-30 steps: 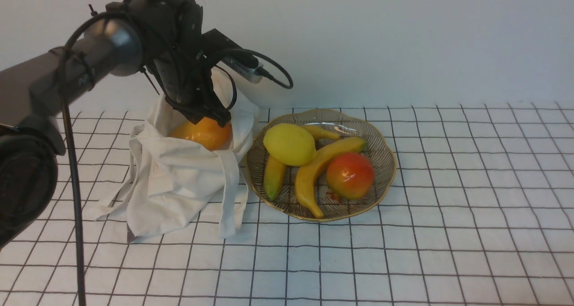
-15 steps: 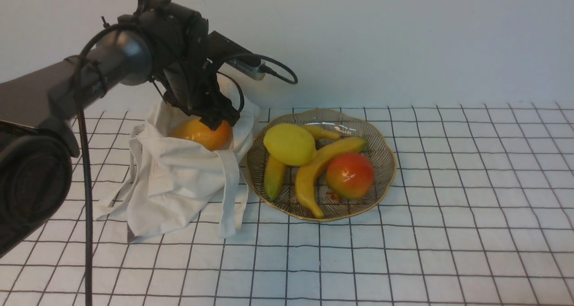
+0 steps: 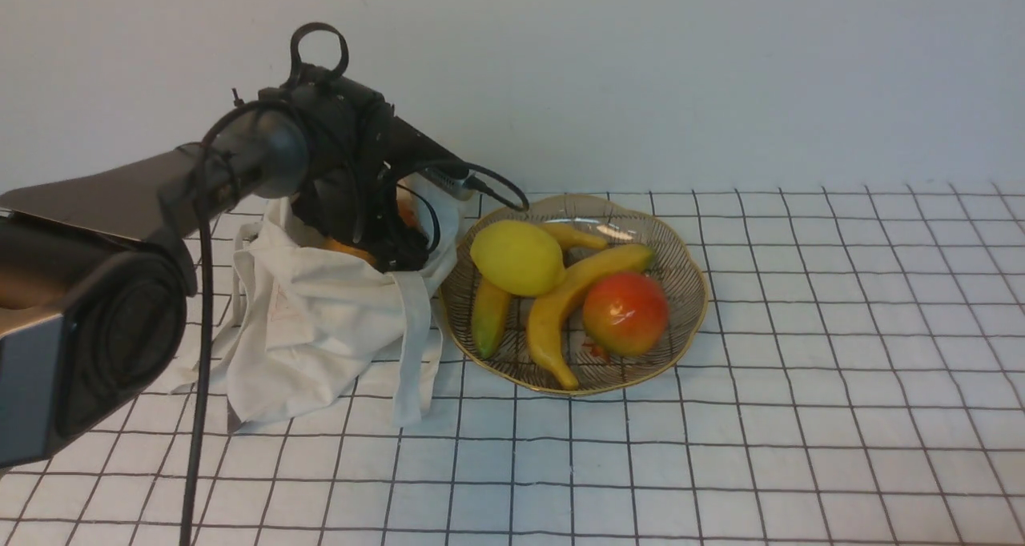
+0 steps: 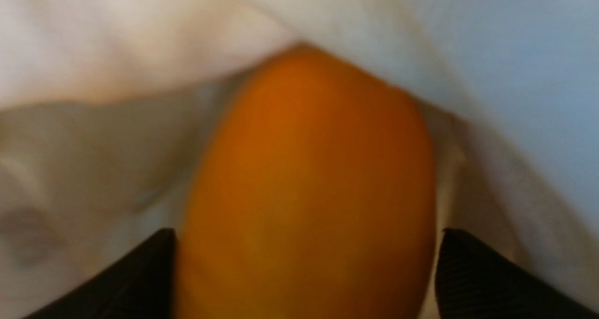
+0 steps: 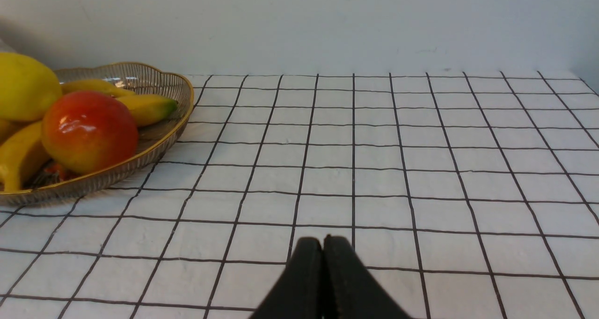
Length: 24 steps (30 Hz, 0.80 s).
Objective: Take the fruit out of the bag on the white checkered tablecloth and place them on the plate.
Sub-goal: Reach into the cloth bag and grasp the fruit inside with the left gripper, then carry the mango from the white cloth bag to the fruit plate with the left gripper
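The orange mango (image 4: 309, 183) lies inside the off-white cloth bag (image 3: 312, 330) on the white checkered tablecloth (image 3: 801, 418). In the front view only a sliver of the mango (image 3: 346, 249) shows under my arm. My left gripper (image 4: 306, 235) is down in the bag's mouth (image 3: 392, 250), open, with one black finger on each side of the mango; a thin gap shows at one finger. The plate (image 3: 690, 322) stands just right of the bag. My right gripper (image 5: 323, 238) is shut and empty, low over the cloth right of the plate (image 5: 154, 146), and is out of the front view.
The plate holds a yellow lemon (image 3: 516, 258), two bananas (image 3: 560, 306) and a red-green round fruit (image 3: 625, 314). The bag's handles (image 3: 412, 346) hang toward the front. A cable (image 3: 488, 190) loops off my left wrist near the plate's rim. A wall backs the table.
My left gripper has come down and slightly right from above the bag into its mouth, now straddling and mostly hiding the mango. The bag, the plate and its fruit have not moved.
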Available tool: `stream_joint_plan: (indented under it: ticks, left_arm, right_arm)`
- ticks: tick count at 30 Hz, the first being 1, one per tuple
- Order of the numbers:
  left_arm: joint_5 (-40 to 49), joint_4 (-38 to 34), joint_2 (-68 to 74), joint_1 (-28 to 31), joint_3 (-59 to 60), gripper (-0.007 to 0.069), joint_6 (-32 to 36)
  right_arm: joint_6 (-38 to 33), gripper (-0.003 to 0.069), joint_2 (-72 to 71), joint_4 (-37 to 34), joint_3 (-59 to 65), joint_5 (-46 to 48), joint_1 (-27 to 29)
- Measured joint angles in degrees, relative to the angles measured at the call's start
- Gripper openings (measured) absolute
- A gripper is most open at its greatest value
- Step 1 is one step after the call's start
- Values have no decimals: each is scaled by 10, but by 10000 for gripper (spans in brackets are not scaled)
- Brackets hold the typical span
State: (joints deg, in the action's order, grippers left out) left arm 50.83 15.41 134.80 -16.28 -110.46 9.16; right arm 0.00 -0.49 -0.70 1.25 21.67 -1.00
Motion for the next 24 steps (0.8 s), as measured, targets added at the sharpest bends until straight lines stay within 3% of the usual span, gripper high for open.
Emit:
stream_joint_plan:
  ticks: [3, 13, 17, 24]
  left_arm:
    - [2, -1, 3, 0, 0, 497, 0]
    - [31, -3, -25, 0, 1, 506, -4]
    - [39, -14, -104, 0, 1, 506, -5]
    - [121, -55, -193, 0, 1, 506, -5]
  right_arm:
    - [0, -16, 0, 0, 0, 0, 0]
    - [0, -16, 0, 0, 0, 0, 0]
    - [0, -16, 0, 0, 0, 0, 0]
    - [0, -16, 0, 0, 0, 0, 0]
